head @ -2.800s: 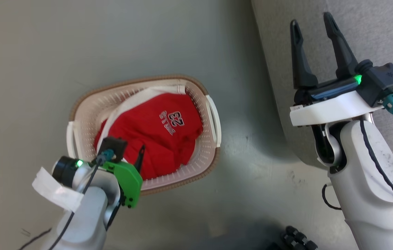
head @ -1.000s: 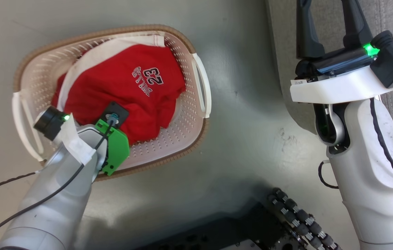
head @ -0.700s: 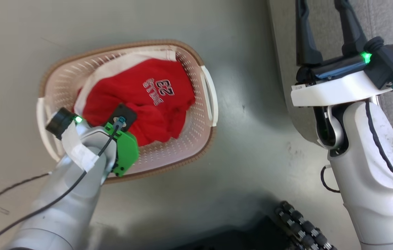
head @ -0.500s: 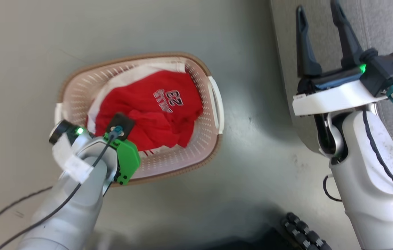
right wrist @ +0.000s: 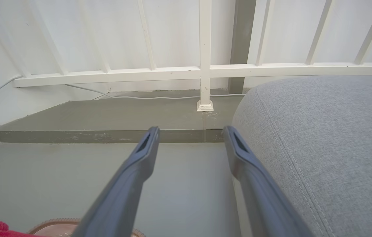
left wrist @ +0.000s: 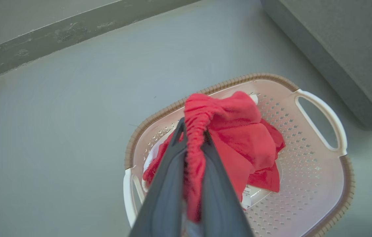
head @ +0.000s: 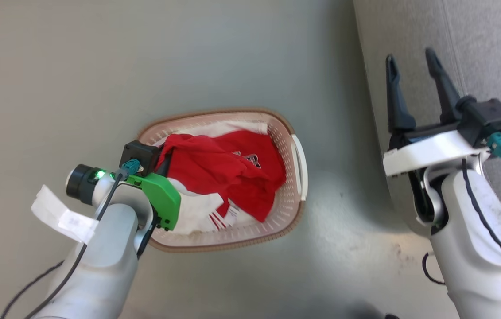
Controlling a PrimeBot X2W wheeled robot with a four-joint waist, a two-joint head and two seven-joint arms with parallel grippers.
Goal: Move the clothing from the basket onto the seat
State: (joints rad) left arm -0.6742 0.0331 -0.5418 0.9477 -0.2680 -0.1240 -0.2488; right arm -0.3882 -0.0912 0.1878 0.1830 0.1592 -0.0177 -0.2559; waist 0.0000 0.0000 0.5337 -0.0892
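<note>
The left hand (left wrist: 194, 128) is clamped tight on a gathered red fold of the clothing (left wrist: 238, 131). The fabric runs from the hand down into the basket (left wrist: 317, 158), where the rest lies with its white striped trim showing. The basket stands on the grey floor (head: 99, 66), near the side edge of the grey seat (head: 489, 44). The right hand (head: 409, 55) hovers over that edge, fingers wide apart, holding nothing.

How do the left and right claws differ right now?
The left claw is shut on the red garment over the basket; the right claw stands open, holding nothing. The left claw points down toward the basket; the right claw points out alongside the grey seat. Both have two long dark fingers.
</note>
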